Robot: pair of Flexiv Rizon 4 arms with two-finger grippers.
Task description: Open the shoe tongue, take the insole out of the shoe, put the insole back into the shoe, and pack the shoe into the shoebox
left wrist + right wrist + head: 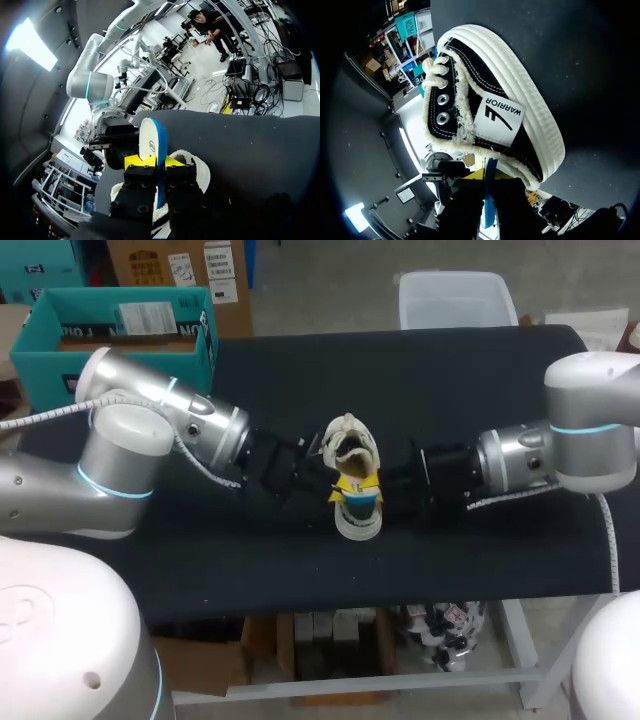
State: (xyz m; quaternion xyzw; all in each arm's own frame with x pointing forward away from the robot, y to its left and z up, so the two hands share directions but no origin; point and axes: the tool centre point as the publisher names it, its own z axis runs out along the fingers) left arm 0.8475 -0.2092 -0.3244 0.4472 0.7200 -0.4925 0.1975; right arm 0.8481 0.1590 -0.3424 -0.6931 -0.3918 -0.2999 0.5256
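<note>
Blue-rimmed oval insole — clamped by left claw and right claw — by fleecy shoe.

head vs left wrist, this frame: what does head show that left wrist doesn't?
Head only: the teal shoebox by the table's far left corner, the left arm and right arm coming in from either side, and the shoe's open mouth from above.
Left wrist only: the insole's white face, upright and pinched between the left tool's yellow tips.
Both: the shoe, the right tool close beside it, and the black table.
</note>
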